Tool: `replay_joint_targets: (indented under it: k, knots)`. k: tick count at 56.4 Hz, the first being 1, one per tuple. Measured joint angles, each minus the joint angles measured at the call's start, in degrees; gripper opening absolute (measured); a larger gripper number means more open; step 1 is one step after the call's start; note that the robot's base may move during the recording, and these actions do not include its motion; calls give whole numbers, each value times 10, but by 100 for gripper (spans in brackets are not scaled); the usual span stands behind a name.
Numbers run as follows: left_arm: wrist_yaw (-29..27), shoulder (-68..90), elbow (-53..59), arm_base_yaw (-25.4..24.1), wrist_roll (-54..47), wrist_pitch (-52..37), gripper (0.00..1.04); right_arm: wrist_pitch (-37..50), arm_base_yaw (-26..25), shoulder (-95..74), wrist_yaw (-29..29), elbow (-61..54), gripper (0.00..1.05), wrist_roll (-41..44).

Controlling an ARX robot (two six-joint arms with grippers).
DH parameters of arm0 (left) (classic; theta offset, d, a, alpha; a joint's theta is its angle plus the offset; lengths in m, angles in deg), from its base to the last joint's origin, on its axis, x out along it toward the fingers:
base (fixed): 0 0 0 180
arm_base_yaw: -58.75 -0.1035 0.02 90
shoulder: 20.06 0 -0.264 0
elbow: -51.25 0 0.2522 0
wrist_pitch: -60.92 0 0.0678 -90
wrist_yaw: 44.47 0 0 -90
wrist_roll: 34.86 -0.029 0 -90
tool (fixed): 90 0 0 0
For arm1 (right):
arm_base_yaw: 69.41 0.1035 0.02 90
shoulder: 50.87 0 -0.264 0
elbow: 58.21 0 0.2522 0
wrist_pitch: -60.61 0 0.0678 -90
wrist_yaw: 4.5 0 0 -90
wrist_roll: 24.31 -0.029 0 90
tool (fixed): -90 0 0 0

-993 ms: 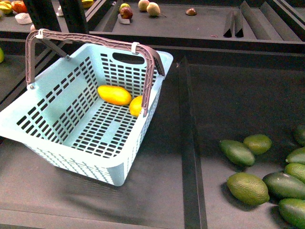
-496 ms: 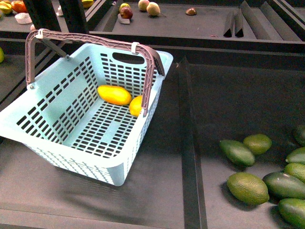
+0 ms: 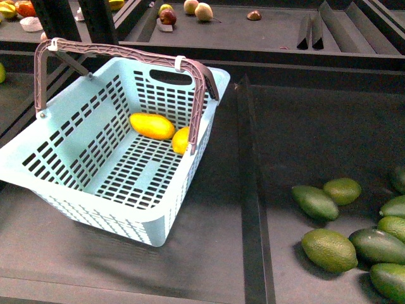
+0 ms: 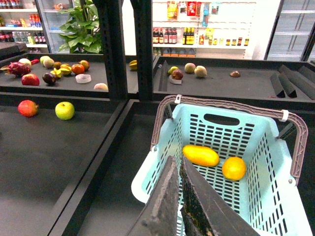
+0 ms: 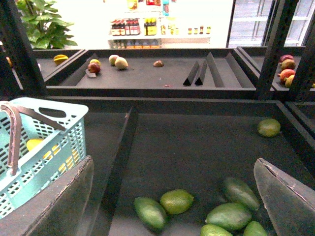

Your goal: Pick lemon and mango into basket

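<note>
item: mango, on the slotted floor of the basket, toward its far wall, long axis across. item: lemon, just beside the mango on the right, tucked against the side wall and partly hidden in my front view by the brown swing handle; my left wrist view shows the two fruits near each other, apart. i judge both picks done, nothing left to carry.

item: handle, standing upright over the basket, so entry from above is split into a near and a far opening. basket sits skewed on the dark shelf, one corner close to the raised divider.

item: left gripper, above the near basket rim, fingers pressed together, holding nothing. item: right gripper, over the neighbouring bay, fingers spread wide, nothing between them.

item: green avocados, clustered at the right of that bay, well apart from the basket. open shelf lies between divider and cluster; i judge that the free lane for drawing either arm back. assorted fruit on rear shelves, out of the way.
</note>
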Motion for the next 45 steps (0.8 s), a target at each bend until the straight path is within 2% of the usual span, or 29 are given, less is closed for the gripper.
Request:
replay_joint_targets:
  k: [10, 37, 45]
  knots:
    - [0, 0, 0, 0, 0, 0, 5, 0, 0, 0, 0, 0, 96, 0]
    - [0, 0, 0, 0, 0, 0, 98, 0, 0, 0, 0, 0, 96, 0]
    - [0, 0, 0, 0, -1, 0, 98, 0, 0, 0, 0, 0, 96, 0]
